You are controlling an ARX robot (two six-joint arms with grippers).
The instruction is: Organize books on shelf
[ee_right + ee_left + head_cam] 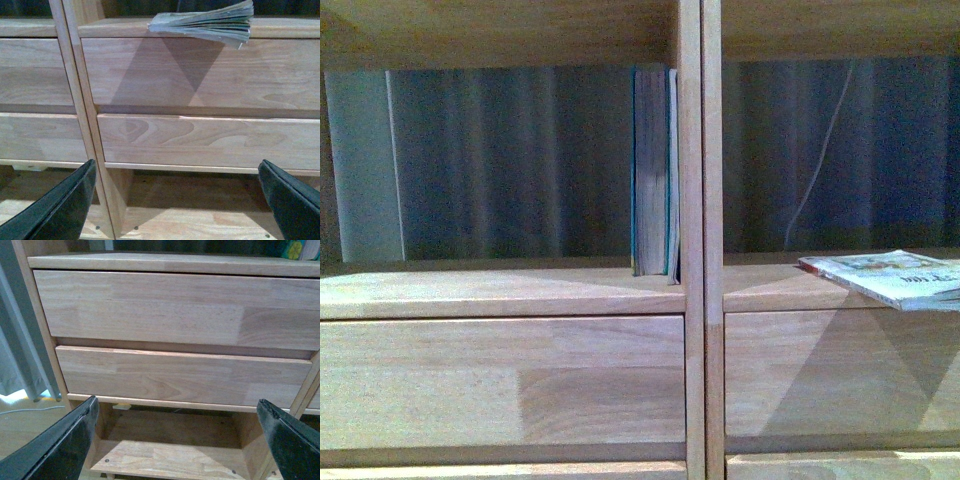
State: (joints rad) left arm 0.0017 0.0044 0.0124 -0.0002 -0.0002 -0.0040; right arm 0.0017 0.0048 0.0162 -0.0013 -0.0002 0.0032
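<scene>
Your right gripper stood with its jaws spread wide and empty, and the thin white paperback lay flat ahead of them and higher up, well apart from either fingertip. Its fanned page edge hung out past the lip of the shelf, over the drawer front that the jaws faced. Your left gripper was just as wide and held nothing, with only plain drawer fronts ahead of it and no book between or near its jaws. The thick teal book stood upright in the left compartment, close against the centre divider, with what looked like a slim pale book squeezed between the two. I judged the paperback light and floppy: its pages would splay and sag if you pinched one corner, and the glossy cover could slip. The overhanging edge was your best hold, taken across the full thickness and near the spine if you could reach it, so the pages stayed shut. The teal book looked stiff and heavier, and was better left standing.
</scene>
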